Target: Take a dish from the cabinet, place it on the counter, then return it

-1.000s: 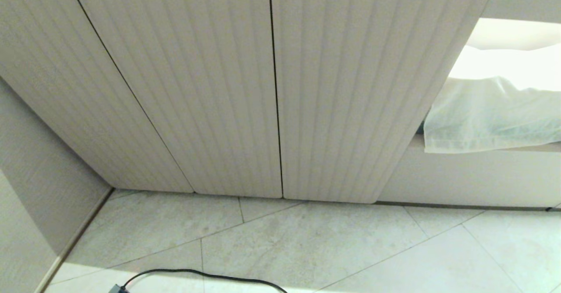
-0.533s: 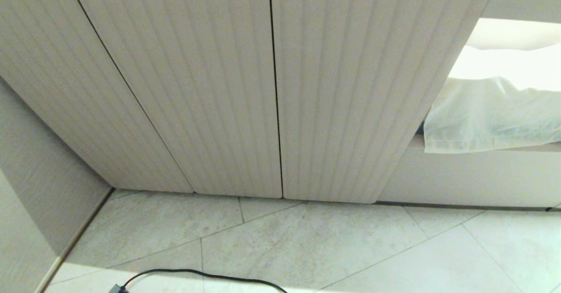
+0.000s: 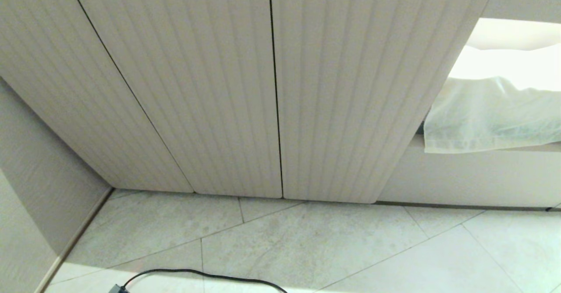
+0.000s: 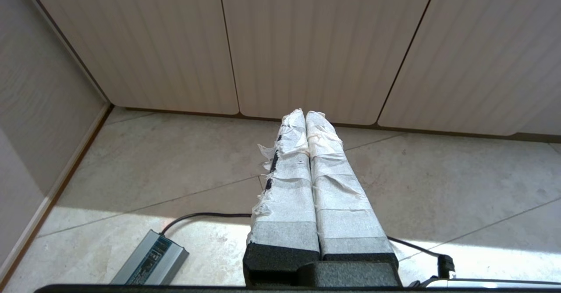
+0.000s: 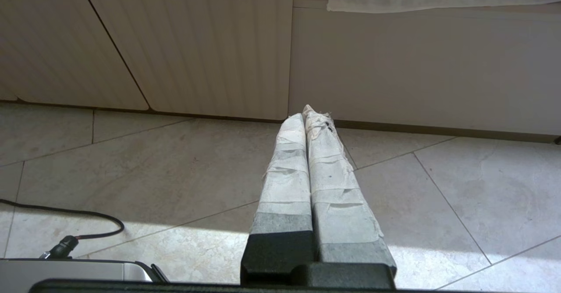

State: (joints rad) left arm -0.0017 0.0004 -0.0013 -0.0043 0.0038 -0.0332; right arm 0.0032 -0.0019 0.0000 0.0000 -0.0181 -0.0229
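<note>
**Doors shut, nothing in hand**

Open the cabinet [image 3: 271, 87] first: you need a finger behind a door edge, so aim at the dark seam between two ribbed doors. Both the left gripper [image 4: 305, 114] and right gripper [image 5: 307, 114] hang above the floor tiles [image 3: 307, 240], taped fingers pressed together, empty. The beige doors are round-cornered and closed; the dish is not visible, presumably inside.

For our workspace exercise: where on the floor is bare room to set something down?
The pale stone floor tiles lie bare along the foot of the closed beige ribbed cabinet doors. Nearer the robot, a black cable and grey metal power box crowd it.
</note>
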